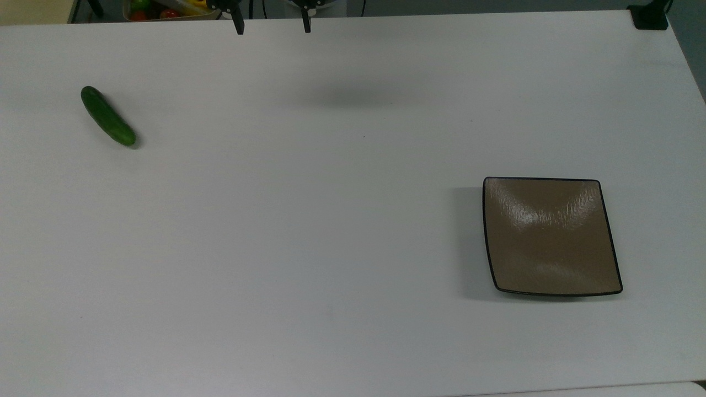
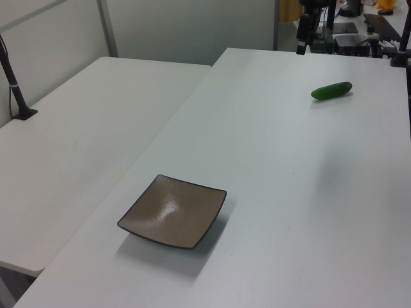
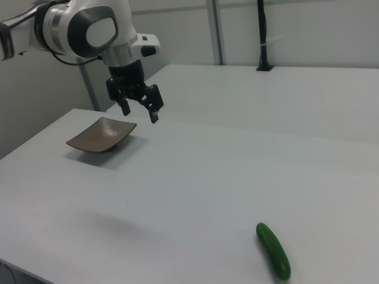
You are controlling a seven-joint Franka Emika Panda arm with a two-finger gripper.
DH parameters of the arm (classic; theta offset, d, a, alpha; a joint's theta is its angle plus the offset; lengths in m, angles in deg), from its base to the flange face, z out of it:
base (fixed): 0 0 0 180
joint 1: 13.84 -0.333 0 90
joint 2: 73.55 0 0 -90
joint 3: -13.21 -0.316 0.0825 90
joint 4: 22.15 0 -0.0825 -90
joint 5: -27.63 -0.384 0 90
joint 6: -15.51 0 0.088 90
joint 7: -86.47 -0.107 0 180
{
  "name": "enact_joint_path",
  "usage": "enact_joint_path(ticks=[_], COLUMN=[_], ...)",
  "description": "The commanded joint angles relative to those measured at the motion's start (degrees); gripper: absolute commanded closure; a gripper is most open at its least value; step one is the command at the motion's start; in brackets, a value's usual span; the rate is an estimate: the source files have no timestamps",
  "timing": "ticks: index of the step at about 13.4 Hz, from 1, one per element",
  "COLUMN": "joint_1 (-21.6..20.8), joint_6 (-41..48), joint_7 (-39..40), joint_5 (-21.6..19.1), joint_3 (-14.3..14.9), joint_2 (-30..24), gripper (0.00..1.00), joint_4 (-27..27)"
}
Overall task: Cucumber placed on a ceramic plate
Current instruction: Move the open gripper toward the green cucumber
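The claw (image 3: 141, 112) hung above the surface (image 1: 309, 231), fingers apart and empty, well apart from the cucumber (image 3: 273, 251) and ceramic plate (image 3: 100, 135).

From the left view, my plate (image 2: 172, 211) sat near the white table's (image 2: 289, 192) left edge, bare. The cucumber (image 2: 331, 90) lay well apart from it, toward the far right of the table.

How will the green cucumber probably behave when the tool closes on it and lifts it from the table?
The cucumber looks smooth and glossy, so it may slip between the fingers. Its round body lies free on the flat table, so a sideways nudge would likely roll it. It seems stiff and should hold its shape. The tool hangs open above the table.
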Motion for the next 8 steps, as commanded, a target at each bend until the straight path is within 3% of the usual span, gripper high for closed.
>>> enact_joint_path(ticks=[1,8], joint_1=[-0.94,-0.5], joint_6=[-0.69,0.19], joint_7=[-0.03,4.51], joint_5=[0.76,0.76], joint_3=[0.88,0.96], joint_2=[-0.56,-0.82], gripper=[0.0,0.0], joint_4=[-0.11,-0.11])
